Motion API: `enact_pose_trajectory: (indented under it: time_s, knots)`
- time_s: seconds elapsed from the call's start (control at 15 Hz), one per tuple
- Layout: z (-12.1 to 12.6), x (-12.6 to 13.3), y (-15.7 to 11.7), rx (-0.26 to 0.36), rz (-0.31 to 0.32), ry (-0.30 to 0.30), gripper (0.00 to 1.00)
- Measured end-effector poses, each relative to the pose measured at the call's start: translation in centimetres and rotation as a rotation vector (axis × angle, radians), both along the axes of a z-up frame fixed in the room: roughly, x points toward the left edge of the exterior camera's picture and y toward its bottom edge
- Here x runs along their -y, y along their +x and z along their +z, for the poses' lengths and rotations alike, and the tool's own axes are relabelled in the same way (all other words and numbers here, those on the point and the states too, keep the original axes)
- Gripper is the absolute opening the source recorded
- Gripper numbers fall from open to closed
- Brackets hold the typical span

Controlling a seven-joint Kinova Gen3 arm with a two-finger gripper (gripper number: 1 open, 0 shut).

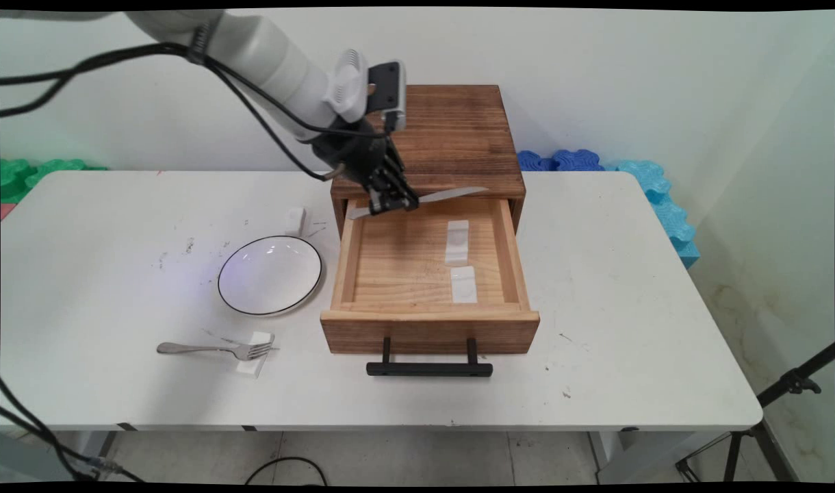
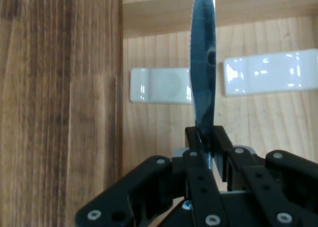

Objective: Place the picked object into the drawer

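While I watch both views from my desk, I see that the gripper (image 1: 390, 200) has its two fingers pressed together on a table knife (image 1: 452, 195), so the hand is clamped on the knife and not free. It grips the knife nearer to the handle end. A short part sticks out to the left of the fingers, and the long blade reaches to the right, almost level, with the tip a little raised. The knife hangs in the air over the back part of the open drawer (image 1: 513, 260), just in front of the dark wooden cabinet (image 1: 452, 130), and I judge it touches nothing below. In the hand view the blade (image 2: 203, 63) rises from between the fingers, grey and shiny, with small teeth along one edge. Under it, on the drawer floor, lie two white rests (image 1: 457, 242) (image 1: 463, 284), one behind the other, and the blade crosses above the gap between them. On the white table (image 1: 630, 308), left of the drawer, stands a white plate (image 1: 218, 284) with a dark rim, and nearer to me a fork (image 1: 205, 349) lies with its tines on another white rest (image 1: 254, 359).
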State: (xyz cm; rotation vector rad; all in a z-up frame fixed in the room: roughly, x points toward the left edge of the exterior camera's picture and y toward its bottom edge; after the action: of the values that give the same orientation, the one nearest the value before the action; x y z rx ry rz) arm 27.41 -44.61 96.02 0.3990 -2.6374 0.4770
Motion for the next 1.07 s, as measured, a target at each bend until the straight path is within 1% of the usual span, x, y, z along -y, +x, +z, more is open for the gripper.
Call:
enact_pose_trajectory:
  time_s: [0.47,1.07]
  knots:
    - [-2.5,2.3,-2.4,0.001,0.027,0.005,0.0]
    - [-5.9,4.0,-4.1,0.017,0.048,0.026,0.0]
